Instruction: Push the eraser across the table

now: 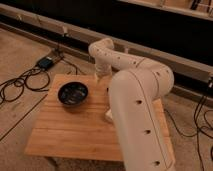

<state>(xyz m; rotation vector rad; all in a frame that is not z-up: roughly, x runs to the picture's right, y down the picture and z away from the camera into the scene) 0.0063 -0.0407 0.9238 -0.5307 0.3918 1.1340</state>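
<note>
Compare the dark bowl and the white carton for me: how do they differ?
The bowl is dark and round; the carton is white and straight-edged. The bowl shows whole, while the arm hides most of the carton. Both rest on the table. The gripper hangs at the table's far edge, beyond the bowl.

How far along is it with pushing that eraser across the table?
Done: no push can be seen so far. In hand: the hand hangs over the far edge of the table, behind the dark bowl. The white arm hides most of the right side; a dark sliver at its edge may be the eraser. Left: apparently the whole push.
</note>
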